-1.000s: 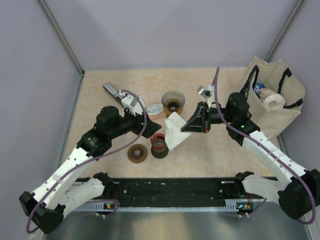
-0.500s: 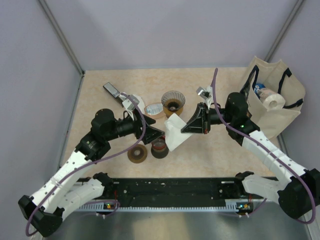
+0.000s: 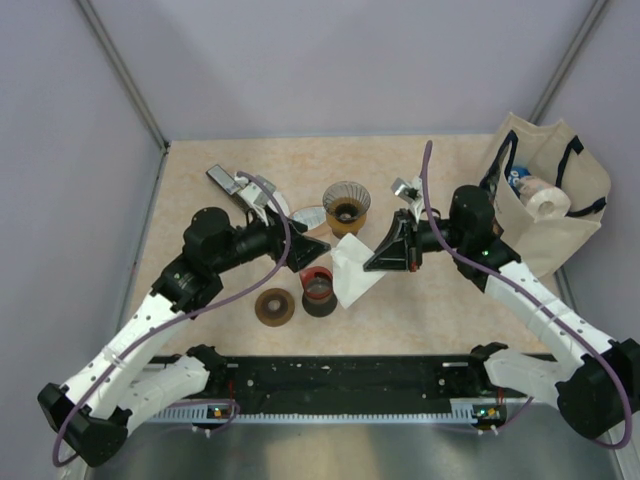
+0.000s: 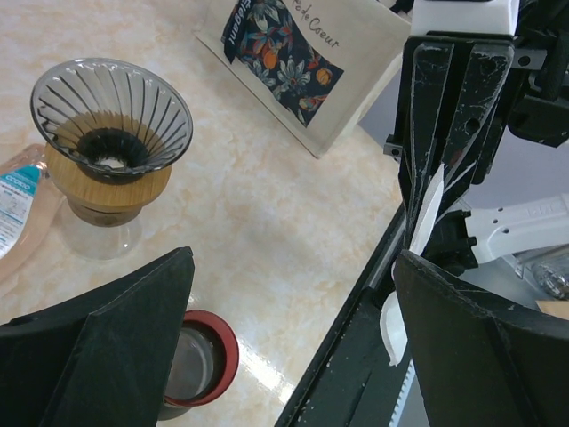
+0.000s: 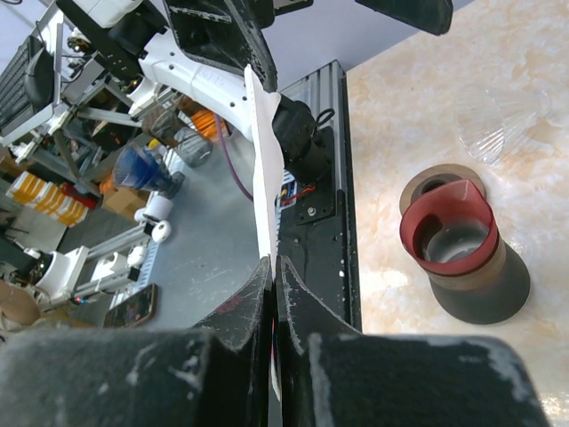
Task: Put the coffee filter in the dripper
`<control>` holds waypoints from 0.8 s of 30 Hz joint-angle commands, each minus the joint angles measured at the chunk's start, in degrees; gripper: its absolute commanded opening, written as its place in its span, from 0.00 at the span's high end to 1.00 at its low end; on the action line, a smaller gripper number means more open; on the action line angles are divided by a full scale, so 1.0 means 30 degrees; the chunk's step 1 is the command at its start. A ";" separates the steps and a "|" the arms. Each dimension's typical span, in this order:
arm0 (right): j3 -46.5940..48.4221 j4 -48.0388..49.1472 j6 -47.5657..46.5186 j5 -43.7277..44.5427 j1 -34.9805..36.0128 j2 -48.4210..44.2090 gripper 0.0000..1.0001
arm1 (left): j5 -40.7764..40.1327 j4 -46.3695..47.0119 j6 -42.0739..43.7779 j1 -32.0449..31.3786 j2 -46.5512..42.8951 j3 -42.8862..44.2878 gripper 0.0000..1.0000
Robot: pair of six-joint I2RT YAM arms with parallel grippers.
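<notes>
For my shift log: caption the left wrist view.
Open left gripper faces the coffee filter pinched in the right gripper, glass dripper at upper left.

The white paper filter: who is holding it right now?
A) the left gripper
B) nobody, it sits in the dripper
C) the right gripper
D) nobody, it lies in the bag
C: the right gripper is shut on the filter at its edge, while the left gripper stands open nearby and the dripper holds no paper.
</notes>
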 commanded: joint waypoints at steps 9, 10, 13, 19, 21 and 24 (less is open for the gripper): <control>0.1083 0.0140 -0.0724 -0.0516 -0.0023 -0.0350 1.00 | 0.2193 0.1337 0.0545 0.0039 0.0698 0.0402 0.01; 0.1112 0.0112 -0.0753 -0.0487 -0.0024 -0.0321 1.00 | 0.2280 0.1336 0.0545 0.0039 0.0756 0.0432 0.01; 0.1171 0.0111 -0.0724 -0.0457 -0.0024 -0.0349 1.00 | 0.2574 0.1424 0.0545 0.0039 0.1020 0.0490 0.01; 0.1142 0.0082 -0.0695 -0.0428 0.0005 -0.0320 1.00 | 0.2926 0.1454 0.0400 0.0039 0.1547 0.0637 0.01; 0.1142 0.0053 -0.0666 -0.0311 -0.0023 -0.0320 1.00 | 0.3392 0.1832 0.0195 0.0039 0.1694 0.0608 0.02; 0.1200 0.0053 -0.0665 -0.0223 -0.0024 -0.0233 1.00 | 0.4797 0.2625 -0.0245 0.0010 0.2045 0.0490 0.09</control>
